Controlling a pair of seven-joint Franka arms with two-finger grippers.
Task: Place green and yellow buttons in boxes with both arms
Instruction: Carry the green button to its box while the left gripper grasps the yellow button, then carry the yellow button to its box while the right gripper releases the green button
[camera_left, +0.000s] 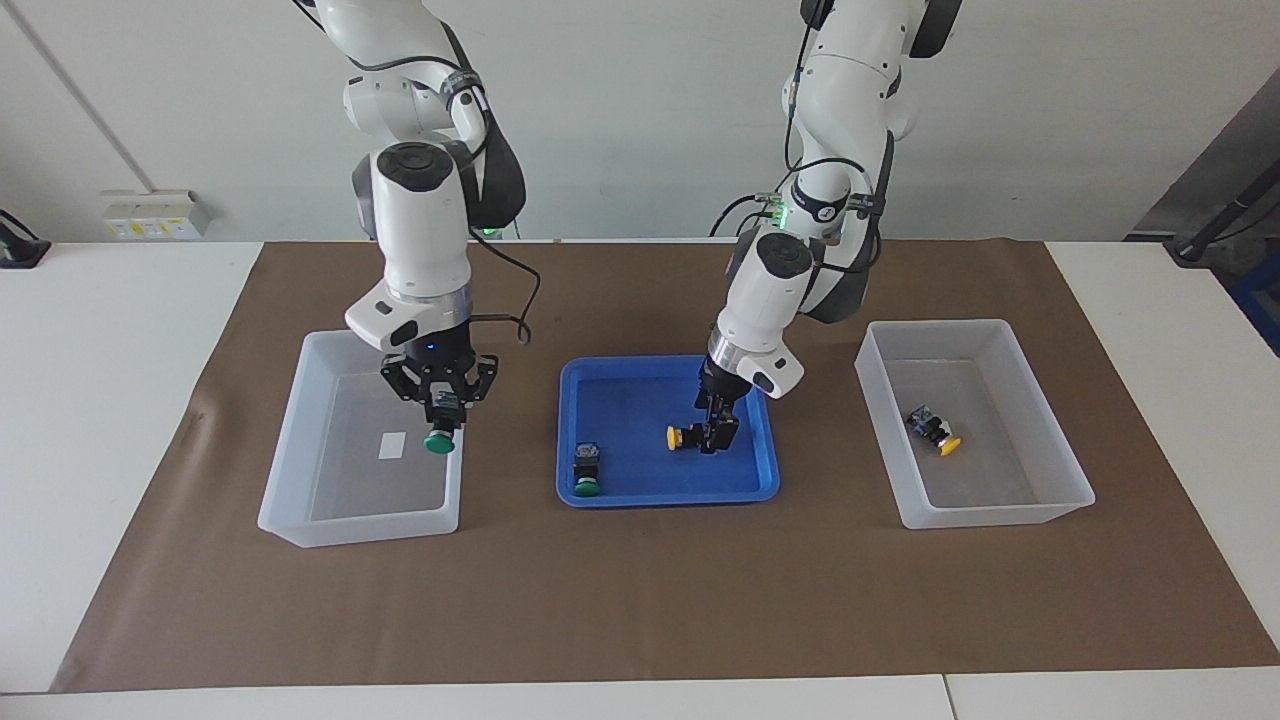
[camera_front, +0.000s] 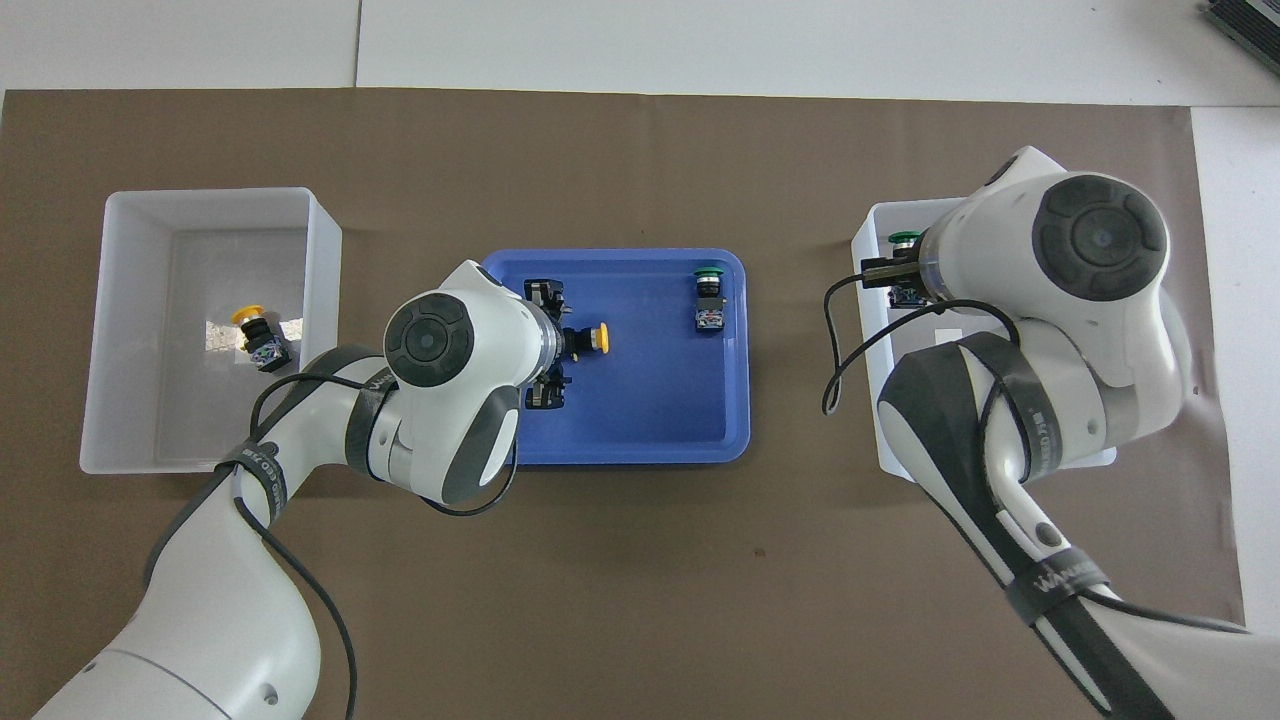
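Facing view: bench (camera_left: 120, 400) with brown mat (camera_left: 640, 600). Right gripper (camera_left: 441, 412) up over the box at the right arm's end (camera_left: 290, 470), jaws pinching a green button (camera_left: 439, 441), cap down, above the box's white label (camera_left: 392, 444). Left gripper (camera_left: 716, 432) down in the blue tray (camera_left: 570, 440) at mid-bench, jaws open around the black body of a yellow button (camera_left: 677, 438) lying on its side. Second green button (camera_left: 586, 478) in the tray, farther from the robots, toward the right arm's end. Box at the left arm's end (camera_left: 1040, 440) holds a second yellow button (camera_left: 938, 431), tipped over

Overhead view: left gripper (camera_front: 575, 343) over the tray (camera_front: 640, 420), yellow button (camera_front: 598, 339) at its jaws; free green button (camera_front: 709, 285) at the tray's far edge; yellow button (camera_front: 255, 330) in its box (camera_front: 130, 330); right gripper largely hidden by its arm, green cap (camera_front: 905, 238) showing over the other box (camera_front: 868, 260)
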